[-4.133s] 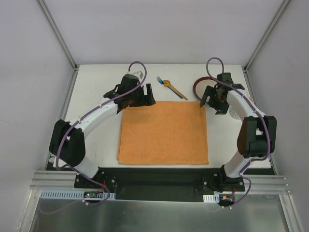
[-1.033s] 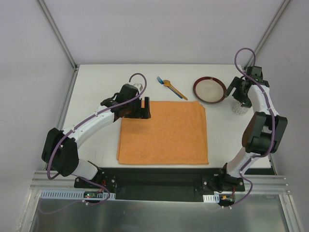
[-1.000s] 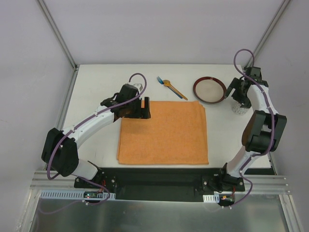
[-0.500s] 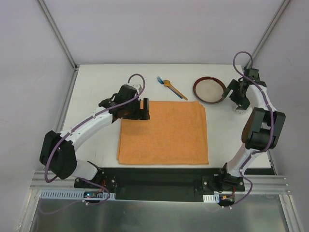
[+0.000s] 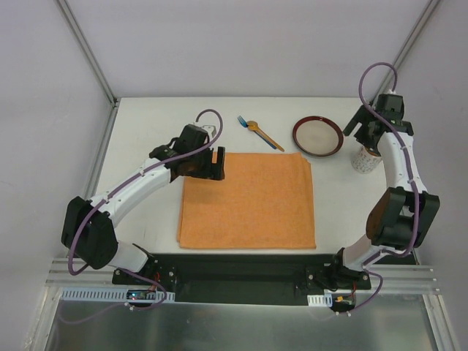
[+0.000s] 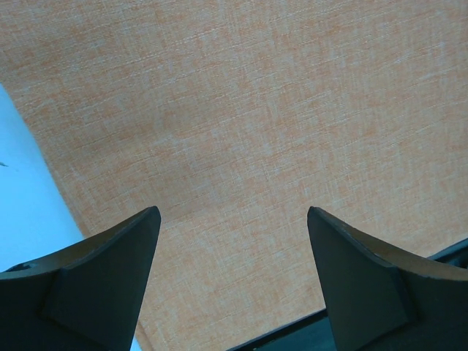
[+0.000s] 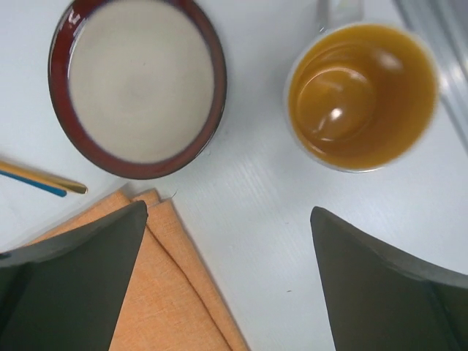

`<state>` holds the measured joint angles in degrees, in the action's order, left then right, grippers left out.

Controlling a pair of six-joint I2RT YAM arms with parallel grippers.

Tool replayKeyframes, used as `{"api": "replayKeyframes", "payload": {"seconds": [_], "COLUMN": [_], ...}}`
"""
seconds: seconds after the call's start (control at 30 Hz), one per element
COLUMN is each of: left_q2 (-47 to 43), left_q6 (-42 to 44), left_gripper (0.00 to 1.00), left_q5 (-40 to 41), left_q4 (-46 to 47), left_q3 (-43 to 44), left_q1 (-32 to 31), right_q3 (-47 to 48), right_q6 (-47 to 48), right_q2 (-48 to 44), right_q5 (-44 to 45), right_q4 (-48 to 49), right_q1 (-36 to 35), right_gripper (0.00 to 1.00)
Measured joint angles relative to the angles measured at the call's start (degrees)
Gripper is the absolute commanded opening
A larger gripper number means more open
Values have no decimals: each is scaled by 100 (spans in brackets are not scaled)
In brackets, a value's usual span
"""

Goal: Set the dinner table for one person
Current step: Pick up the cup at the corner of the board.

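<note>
- Left jaws: spread wide, gripping nothing. In the left wrist view both dark fingers (image 6: 102, 281) frame only orange cloth.
- Right jaws: spread wide, gripping nothing. They hang above the far right part of the table. In the right wrist view bare white surface lies between the two fingers (image 7: 73, 285).
- Dinner table (image 5: 142, 135): flat white top directly ahead of both arm bases, with grey frame posts rising at its far corners. It carries every item below.
- Orange placemat (image 5: 247, 200): lies flat in the middle of the table, its near edge close to the arm bases. The left jaws sit over its far left corner. White table shows at the left edge of the left wrist view.
- Placemat's far right corner, right wrist view: two cloth layers show, their edges slightly offset.
- Dish (image 5: 317, 136): dark red rim, pale inside. It stands upright just beyond the placemat's far right corner, apart from the cloth.
- Mug (image 5: 363, 159): white outside, yellow-orange inside, upright. It stands right of the dish, not touching it, near the table's right edge.
- Blue fork (image 5: 242, 121) and golden spoon (image 5: 253, 126): they lie together beyond the placemat's far edge, left of the dish. Their handles run side by side toward the placemat's far right corner.
</note>
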<state>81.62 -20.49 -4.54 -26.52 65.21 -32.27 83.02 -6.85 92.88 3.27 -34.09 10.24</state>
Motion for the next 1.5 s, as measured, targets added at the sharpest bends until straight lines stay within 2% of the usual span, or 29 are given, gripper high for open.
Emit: {"api": "replayKeyframes", "payload": {"seconds": [0.2, 0.4, 0.63, 0.97, 1.03, 1.07, 1.2, 1.23, 1.27, 1.3, 1.33, 1.5], "left_q2": [-190, -422, -1082, -1233, -1233, -1233, -1237, -1237, -1237, -1237, -1237, -1237], "left_q6": [61, -63, -374, -616, -660, -680, -765, -778, -796, -817, -850, -905], "left_gripper": [81, 81, 81, 81, 81, 81, 81, 81, 81, 81, 81, 81], "left_q5": [181, 173, 155, 13, 7, 4, 0, 2, 2, 2, 2, -2], "left_q4": [-90, -122, -278, -295, -297, -295, -297, -297, -295, -295, -297, -295], "left_q3": [-201, -566, -1198, -1222, -1222, -1222, -1222, -1222, -1222, -1222, -1222, -1222], "left_q1": [0, 0, 0, 0, 0, 0, 0, 0, 0, 0, 0, 0], "right_q3": [0, 0, 0, 120, 190, 227, 369, 404, 422, 426, 433, 535], "right_q6": [240, 428, 525, 608, 605, 601, 623, 616, 623, 645, 632, 568], "right_q2": [-422, -138, 450, 1248, 1360, 1412, 1600, 1637, 1655, 1661, 1661, 1687], "right_q5": [874, 1366, 1515, 1528, 1504, 1482, 1397, 1394, 1362, 1366, 1338, 1250], "right_q4": [369, 442, 540, 741, 741, 737, 686, 678, 675, 669, 654, 485], "right_q1": [-13, -48, -66, -63, -57, -57, -52, -46, -46, -35, -20, 0], "right_gripper": [99, 98, 98, 98, 92, 80, 52, 39, 31, 13, 1, 1]}}
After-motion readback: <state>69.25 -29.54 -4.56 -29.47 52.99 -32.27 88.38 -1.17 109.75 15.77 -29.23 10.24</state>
